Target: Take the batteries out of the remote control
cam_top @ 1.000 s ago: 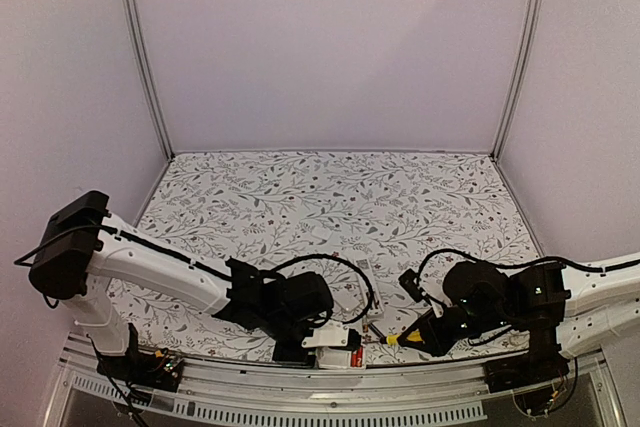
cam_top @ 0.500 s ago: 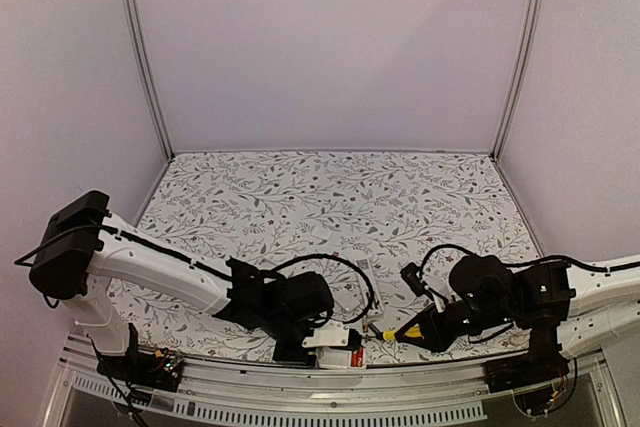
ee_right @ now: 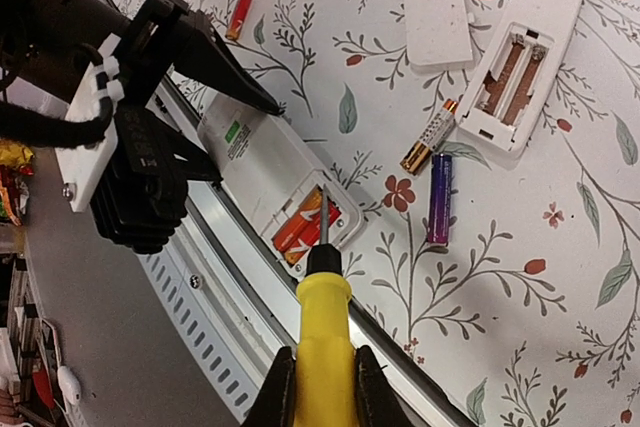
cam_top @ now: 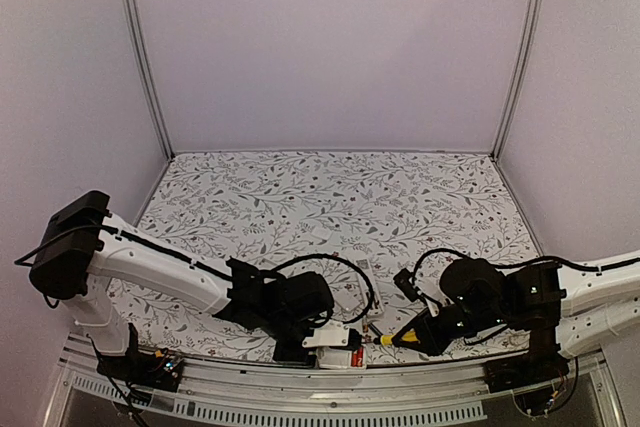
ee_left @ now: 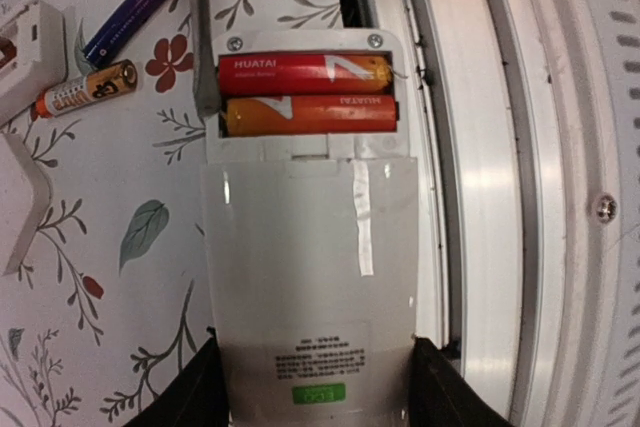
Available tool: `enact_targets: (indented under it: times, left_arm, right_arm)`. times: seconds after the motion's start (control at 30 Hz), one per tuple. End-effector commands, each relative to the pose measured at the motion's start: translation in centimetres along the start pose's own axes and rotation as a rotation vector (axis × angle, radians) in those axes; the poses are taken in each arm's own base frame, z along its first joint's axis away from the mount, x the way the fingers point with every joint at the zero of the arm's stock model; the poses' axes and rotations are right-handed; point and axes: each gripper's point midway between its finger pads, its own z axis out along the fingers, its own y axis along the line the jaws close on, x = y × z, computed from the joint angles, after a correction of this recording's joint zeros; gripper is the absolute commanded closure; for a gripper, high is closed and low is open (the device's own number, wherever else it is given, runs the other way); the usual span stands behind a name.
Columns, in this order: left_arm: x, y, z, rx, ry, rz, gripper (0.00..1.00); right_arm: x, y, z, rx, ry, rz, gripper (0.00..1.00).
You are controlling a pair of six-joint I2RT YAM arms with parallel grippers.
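My left gripper [ee_left: 312, 399] is shut on a white remote [ee_left: 310, 277] at the table's near edge, also seen in the top view [cam_top: 338, 345]. Its back cover is off, and two red/orange batteries [ee_left: 305, 69] [ee_left: 305, 114] lie in the open compartment. My right gripper [ee_right: 322, 387] is shut on a yellow-handled screwdriver [ee_right: 322, 332]. The metal tip sits over the compartment's batteries [ee_right: 305, 227], and the shaft [ee_left: 203, 37] reaches the compartment's left corner. A gold battery [ee_right: 428, 137] and a purple battery [ee_right: 438, 197] lie loose on the table.
A second white remote [ee_right: 535, 37] with an empty compartment lies beyond, with a loose white cover [ee_right: 438, 25] beside it. A red battery [ee_right: 238, 15] lies farther left. The metal rail [ee_left: 500, 197] of the table's edge runs right beside the held remote.
My right arm has barely moved, and the screwdriver's tip is at the remote's battery compartment. The left arm and remote have not moved.
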Motion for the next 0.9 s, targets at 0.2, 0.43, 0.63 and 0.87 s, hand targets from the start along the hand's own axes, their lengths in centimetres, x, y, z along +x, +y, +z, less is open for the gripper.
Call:
enact_targets:
  times: [0.2,0.43,0.63,0.87]
  left_arm:
    - [4.7,0.1,2.5,-0.009,0.159,0.007,0.84]
    - [4.8,0.3,2.5,-0.014,0.165,0.006,0.84]
    - [4.9,0.4,2.7,-0.019,0.172,0.01,0.84]
    - [5.2,0.5,2.9,-0.025,0.184,0.011,0.85]
  right_arm:
    - [0.7,-0.4,0.2,0.037,0.067,-0.06,1.0]
    - [0.7,-1.0,-0.2,0.083,0.089,-0.086,1.0]
    - [1.1,-1.2,0.6,0.105,0.141,-0.131,1.0]
    - [2.0,-0.5,1.5,0.053,0.231,-0.172,1.0]
